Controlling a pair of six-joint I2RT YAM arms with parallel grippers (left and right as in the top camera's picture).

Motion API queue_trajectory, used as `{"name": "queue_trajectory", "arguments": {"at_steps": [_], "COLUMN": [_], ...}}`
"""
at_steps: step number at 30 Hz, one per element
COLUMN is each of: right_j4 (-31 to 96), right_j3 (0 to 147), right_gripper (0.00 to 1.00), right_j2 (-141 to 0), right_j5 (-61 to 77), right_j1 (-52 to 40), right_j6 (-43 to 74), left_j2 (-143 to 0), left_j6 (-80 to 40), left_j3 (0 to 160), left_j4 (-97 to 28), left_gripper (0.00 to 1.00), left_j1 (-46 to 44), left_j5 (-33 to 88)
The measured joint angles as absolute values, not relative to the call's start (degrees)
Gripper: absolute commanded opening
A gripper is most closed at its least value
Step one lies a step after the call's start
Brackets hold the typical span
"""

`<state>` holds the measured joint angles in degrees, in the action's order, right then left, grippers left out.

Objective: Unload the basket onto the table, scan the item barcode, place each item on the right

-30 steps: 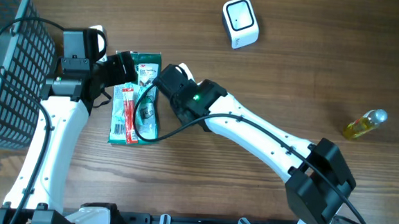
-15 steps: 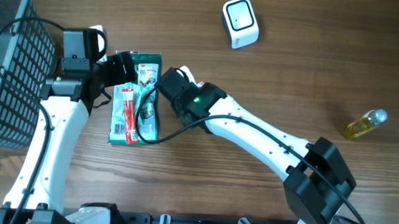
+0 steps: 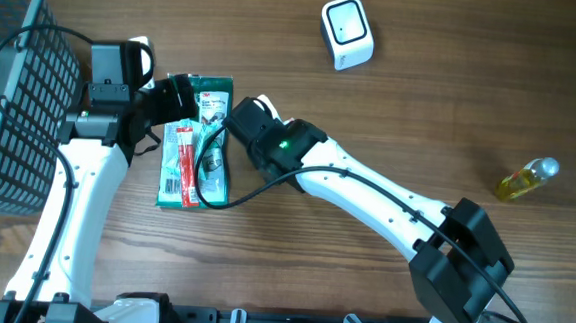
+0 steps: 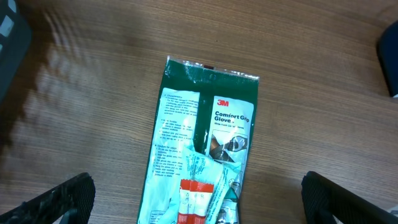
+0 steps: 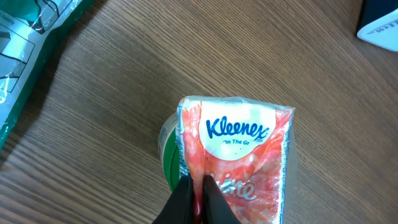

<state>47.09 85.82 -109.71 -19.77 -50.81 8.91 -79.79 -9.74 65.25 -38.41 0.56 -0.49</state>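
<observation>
Grasp phase appears complete: right gripper (image 5: 198, 193) is clenched on the lower edge of the Kleenex packet (image 5: 239, 146), pinching the wrapper. Packet sits over a green-lidded jar just beside the green glove package (image 4: 205, 143). It is clear of the table (image 3: 421, 110). Logo face points toward the wrist camera, and no barcode shows on this face. Left gripper (image 3: 175, 98) hangs released, jaws wide, above the glove package, holding nothing. Next move, as judged: lift the packet, carry it to the white scanner (image 3: 346, 32), well apart near the far edge, and rotate the wrist until the barcode side faces the scanner window. Thin edge grip may slip during rotation.
</observation>
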Motion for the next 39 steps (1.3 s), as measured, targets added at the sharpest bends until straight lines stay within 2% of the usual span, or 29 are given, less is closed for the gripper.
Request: {"name": "queue_trajectory", "arguments": {"at_steps": [7, 11, 14, 20, 25, 29, 32, 39], "right_j4": [47.2, 48.1, 50.9, 51.9, 40.8, 28.4, 17.3, 4.5], "right_j3": [85.8, 85.9, 87.2, 82.4, 70.0, 59.4, 52.7, 43.9], "right_gripper": [0.04, 0.04, 0.04, 0.04, 0.04, 0.04, 0.04, 0.04], "right_j2": [-109.1, -101.3, -94.5, -94.0, -94.4, -94.8, -94.9, -94.9], "right_j5": [-21.9, -20.1, -12.6, 10.8, 27.0, 37.3, 40.6, 42.6], "right_j1": [-50.7, -48.0, -40.9, -21.3, -12.8, -11.4, -11.5, -11.5], "right_j6": [9.0, 10.4, 12.3, 14.1, 13.9, 15.4, 19.2, 26.0], "left_j2": [-79.8, -79.8, -79.8, -79.8, -79.8, -79.8, -79.8, -79.8], "left_j6": [-9.7, -9.7, -9.7, -9.7, -9.7, -9.7, -9.7, -9.7], "left_j3": [65.3, 65.3, 65.3, 65.3, 65.3, 65.3, 65.3, 65.3], "left_j4": [-38.4, -38.4, -38.4, -38.4, -38.4, -38.4, -38.4, -38.4], "left_gripper": [1.0, 1.0, 1.0, 1.0, 1.0, 1.0, 1.0, 1.0], "left_j1": [0.6, 0.6, 0.6, 0.6, 0.6, 0.6, 0.6, 0.6], "left_j5": [-0.5, -0.5, -0.5, -0.5, -0.5, -0.5, -0.5, -0.5]}}
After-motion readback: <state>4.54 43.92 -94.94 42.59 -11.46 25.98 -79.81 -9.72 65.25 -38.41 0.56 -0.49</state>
